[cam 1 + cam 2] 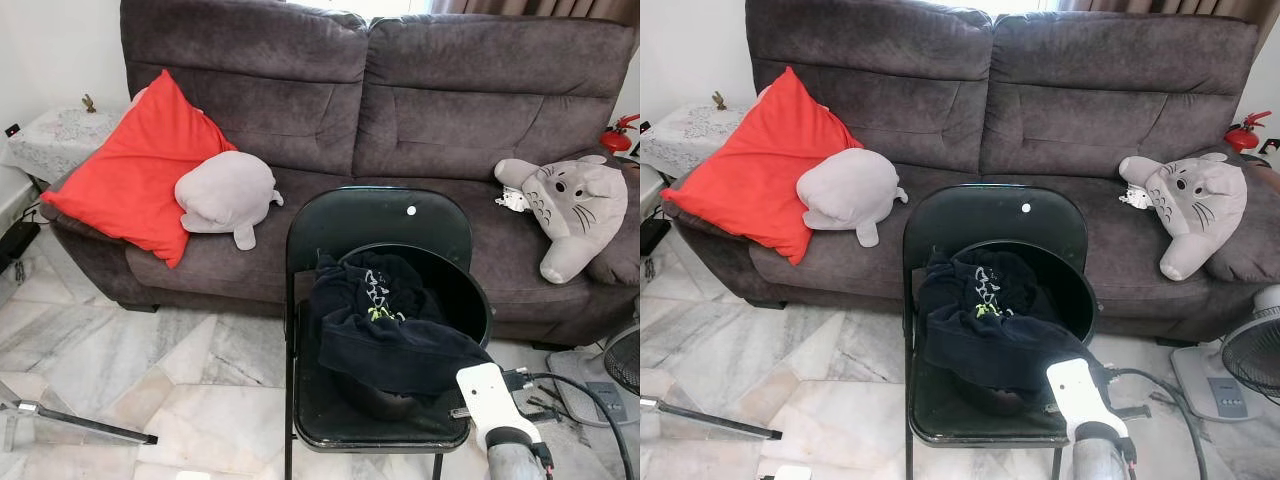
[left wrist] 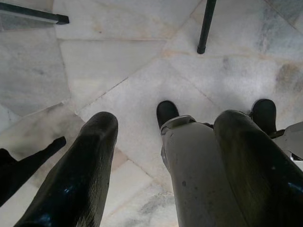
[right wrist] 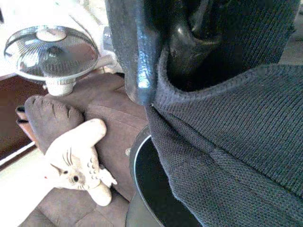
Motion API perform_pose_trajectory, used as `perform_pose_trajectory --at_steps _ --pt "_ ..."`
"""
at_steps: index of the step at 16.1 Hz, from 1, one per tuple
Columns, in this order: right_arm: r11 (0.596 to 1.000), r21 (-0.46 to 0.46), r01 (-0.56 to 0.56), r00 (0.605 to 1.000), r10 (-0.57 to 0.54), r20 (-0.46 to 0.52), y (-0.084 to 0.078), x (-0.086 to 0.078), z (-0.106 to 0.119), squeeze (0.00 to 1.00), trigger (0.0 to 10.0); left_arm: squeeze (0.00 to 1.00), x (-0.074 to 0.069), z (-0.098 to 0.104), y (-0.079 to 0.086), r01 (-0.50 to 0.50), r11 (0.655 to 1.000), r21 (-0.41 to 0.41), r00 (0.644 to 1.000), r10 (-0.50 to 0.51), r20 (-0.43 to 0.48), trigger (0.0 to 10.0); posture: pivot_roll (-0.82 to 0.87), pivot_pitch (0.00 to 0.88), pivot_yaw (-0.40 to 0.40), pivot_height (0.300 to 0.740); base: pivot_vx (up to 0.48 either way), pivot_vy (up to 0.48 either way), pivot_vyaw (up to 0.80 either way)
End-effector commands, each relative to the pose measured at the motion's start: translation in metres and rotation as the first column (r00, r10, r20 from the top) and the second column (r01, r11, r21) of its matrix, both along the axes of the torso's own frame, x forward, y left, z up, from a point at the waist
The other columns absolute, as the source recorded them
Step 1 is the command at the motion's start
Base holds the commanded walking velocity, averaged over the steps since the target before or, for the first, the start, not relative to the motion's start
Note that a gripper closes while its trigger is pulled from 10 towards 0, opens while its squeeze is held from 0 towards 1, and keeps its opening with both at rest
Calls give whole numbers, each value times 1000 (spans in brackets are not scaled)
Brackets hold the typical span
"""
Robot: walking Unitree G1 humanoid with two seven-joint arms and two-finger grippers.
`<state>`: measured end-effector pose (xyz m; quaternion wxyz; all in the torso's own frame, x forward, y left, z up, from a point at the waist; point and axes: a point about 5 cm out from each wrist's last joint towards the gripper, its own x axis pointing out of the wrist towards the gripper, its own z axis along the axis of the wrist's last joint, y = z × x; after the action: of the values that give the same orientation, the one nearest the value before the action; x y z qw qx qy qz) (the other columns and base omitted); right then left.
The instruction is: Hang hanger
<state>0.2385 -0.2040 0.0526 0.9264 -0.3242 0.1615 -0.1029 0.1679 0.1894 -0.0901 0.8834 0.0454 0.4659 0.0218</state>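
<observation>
Now right gripper (image 3: 189, 56) clamped on dark sweater (image 1: 385, 330), draped over bucket (image 1: 470, 290)

The right arm (image 1: 497, 420) reaches forward and up from low on the robot's right, its white wrist housing tilted toward the dark cloth (image 3: 236, 142). The right gripper (image 3: 184, 52) is buried in that cloth: knit fabric lies over and between its black fingers (image 3: 137, 52). The left gripper (image 2: 161, 165) hangs pointing down, its two fingers (image 2: 80, 175) well apart with nothing between them.
</observation>
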Motion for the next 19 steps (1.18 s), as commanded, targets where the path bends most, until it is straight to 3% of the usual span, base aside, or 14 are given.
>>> perform_pose_trajectory --at_steps 1,2,3,4,8,10,15,16,18,19 --pt "998 -45 -33 999 34 10 1 3 5 1000 10000 0 -6 -2 1 10 1000 12 1000 -10 -18 10000 -122 80 -12 740 0 0 0" --pt "998 -54 -41 999 41 7 1 3 5 1000 10000 0 -6 -2 1 10 1000 12 1000 -10 -19 10000 -123 80 -12 740 0 0 0" --pt "996 -68 -51 999 50 -8 2 2 4 925 10000 0 -6 -2 1 10 1000 12 1000 -10 -19 10000 -122 80 -13 740 0 0 0" --pt "992 -103 -73 997 71 -25 4 0 2 0 10000 0 -6 -2 1 10 1000 12 1000 -10 -20 10000 -121 80 -13 740 0 0 0" --pt "970 -205 -128 991 119 -57 5 -1 0 0 10000 0 -6 -3 1 11 1000 10 1000 -11 -21 10000 -122 80 -12 740 0 0 0" --pt "929 -313 -195 981 190 -48 8 3 5 0 10000 0 -5 -2 1 12 1000 11 1000 -11 -20 10000 -120 81 -13 740 0 0 0" --pt "900 -370 -232 972 231 -47 13 1 7 0 10000 0 -6 -2 1 12 1000 11 1000 -12 -20 10000 -121 83 -12 740 0 0 0" --pt "900 -363 -240 970 236 -57 13 -1 4 1000 10000 0 -5 -2 1 13 1000 11 1000 -13 -20 10000 -122 84 -13 740 0 0 0" --pt "885 -389 -255 967 242 -83 13 -1 2 1000 10000 0 -5 -2 1 14 1000 11 1000 -14 -20 10000 -122 83 -12 740 0 0 0" --pt "872 -413 -263 965 247 -94 12 -1 1 0 10000 0 -5 -2 1 15 1000 11 1000 -14 -20 10000 -121 83 -12 740 0 0 0"
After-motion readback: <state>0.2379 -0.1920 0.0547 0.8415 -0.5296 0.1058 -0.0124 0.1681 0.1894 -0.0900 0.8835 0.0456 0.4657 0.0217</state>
